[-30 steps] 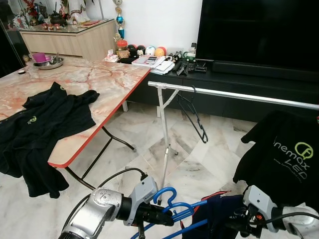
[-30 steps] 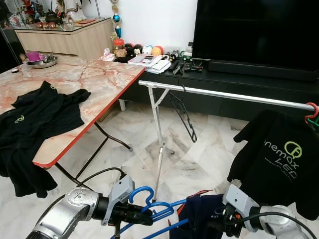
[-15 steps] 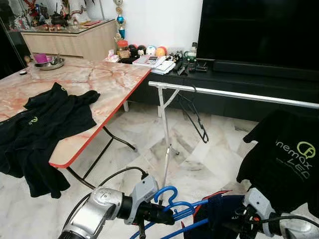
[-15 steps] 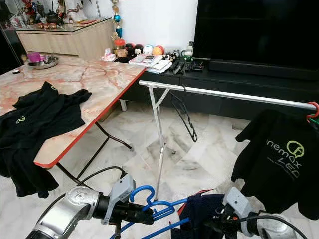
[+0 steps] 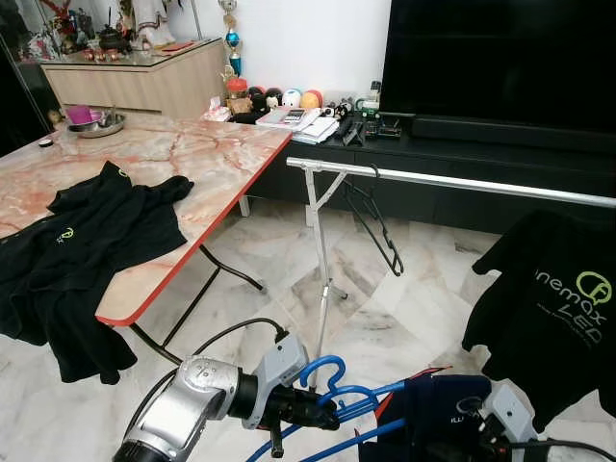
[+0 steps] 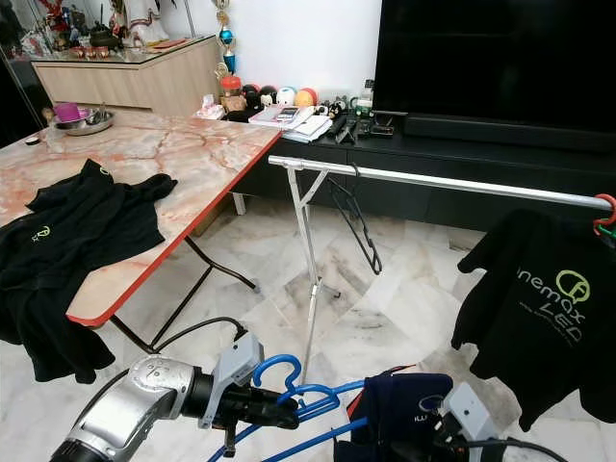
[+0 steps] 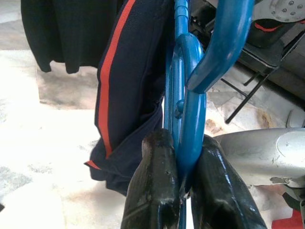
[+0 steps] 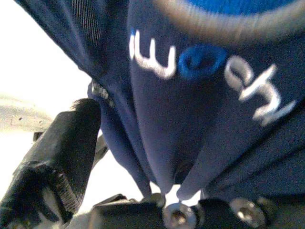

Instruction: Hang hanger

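My left gripper [image 5: 322,412] is shut on the neck of a blue hanger [image 5: 325,373], low in front of me; the left wrist view shows both black fingers [image 7: 155,191] pinching the blue hanger [image 7: 190,119]. A navy garment with a red stripe [image 5: 438,416] hangs on that hanger. My right gripper [image 6: 433,445] sits at the bottom edge, pressed into the navy garment [image 8: 200,119]. Ahead stands a silver clothes rail [image 5: 452,180] with an empty black hanger [image 5: 377,226] on it.
A black printed T-shirt [image 5: 558,308] hangs at the rail's right end. A marble-top table [image 5: 221,154] with black shirts [image 5: 96,221] on it stands to the left. Behind the rail is a dark TV console [image 5: 462,144]. Marble floor lies open between me and the rail.
My right arm has sunk lower toward the bottom edge with the navy garment. The left gripper keeps its hold on the blue hanger, nearly still.
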Controlling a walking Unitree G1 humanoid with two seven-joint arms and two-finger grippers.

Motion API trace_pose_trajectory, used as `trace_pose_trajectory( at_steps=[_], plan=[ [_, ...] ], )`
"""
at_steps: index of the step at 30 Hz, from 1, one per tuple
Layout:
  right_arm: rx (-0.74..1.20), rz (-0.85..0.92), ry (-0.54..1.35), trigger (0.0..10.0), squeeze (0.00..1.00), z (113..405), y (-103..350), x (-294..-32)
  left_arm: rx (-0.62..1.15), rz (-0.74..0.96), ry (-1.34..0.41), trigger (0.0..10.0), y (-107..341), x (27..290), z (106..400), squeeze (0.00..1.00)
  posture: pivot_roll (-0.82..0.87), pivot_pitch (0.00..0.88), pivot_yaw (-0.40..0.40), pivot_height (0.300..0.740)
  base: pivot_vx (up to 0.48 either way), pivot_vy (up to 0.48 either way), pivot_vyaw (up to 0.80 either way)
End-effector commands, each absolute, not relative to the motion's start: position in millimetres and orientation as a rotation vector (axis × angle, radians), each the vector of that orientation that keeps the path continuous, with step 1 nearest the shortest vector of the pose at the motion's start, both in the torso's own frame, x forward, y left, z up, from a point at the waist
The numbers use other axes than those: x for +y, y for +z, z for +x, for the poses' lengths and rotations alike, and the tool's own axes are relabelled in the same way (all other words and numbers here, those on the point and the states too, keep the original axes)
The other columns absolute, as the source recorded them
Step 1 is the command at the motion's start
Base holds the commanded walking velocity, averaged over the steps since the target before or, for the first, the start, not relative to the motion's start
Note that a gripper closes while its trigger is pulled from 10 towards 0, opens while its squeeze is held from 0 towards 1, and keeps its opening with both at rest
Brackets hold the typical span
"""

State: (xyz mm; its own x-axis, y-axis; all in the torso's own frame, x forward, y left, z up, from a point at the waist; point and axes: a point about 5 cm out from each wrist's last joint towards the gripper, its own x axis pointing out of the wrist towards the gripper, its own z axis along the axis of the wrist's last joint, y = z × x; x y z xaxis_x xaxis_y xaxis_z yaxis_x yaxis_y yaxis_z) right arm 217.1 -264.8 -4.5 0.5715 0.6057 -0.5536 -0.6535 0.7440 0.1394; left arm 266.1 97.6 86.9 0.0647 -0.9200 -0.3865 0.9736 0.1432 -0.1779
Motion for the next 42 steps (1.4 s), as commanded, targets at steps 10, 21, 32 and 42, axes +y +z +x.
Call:
trace_pose_trajectory(
  at_steps=[10,21,32,42],
  plan=[
    [0.53,-0.012,0.647,0.0,0.0,229,-4,-254,0.408,0.126,-1.452,0.0,96,93,271,0.0,0.09,0.0,0.026,0.74,0.0,0.0,0.0],
    [0.527,0.023,0.664,0.0,0.0,229,-7,-246,0.407,0.128,-1.443,0.0,96,95,272,0.0,0.09,0.0,0.024,0.74,0.0,0.0,0.0],
    [0.548,0.015,0.669,0.0,0.0,227,-9,-245,0.407,0.135,-1.437,0.0,96,96,274,0.0,0.09,0.0,0.024,0.74,0.0,0.0,0.0],
    [0.54,0.029,0.664,0.0,0.0,229,-9,-243,0.411,0.136,-1.433,0.0,96,97,274,0.0,0.1,0.0,0.023,0.74,0.0,0.0,0.0]
  ],
)
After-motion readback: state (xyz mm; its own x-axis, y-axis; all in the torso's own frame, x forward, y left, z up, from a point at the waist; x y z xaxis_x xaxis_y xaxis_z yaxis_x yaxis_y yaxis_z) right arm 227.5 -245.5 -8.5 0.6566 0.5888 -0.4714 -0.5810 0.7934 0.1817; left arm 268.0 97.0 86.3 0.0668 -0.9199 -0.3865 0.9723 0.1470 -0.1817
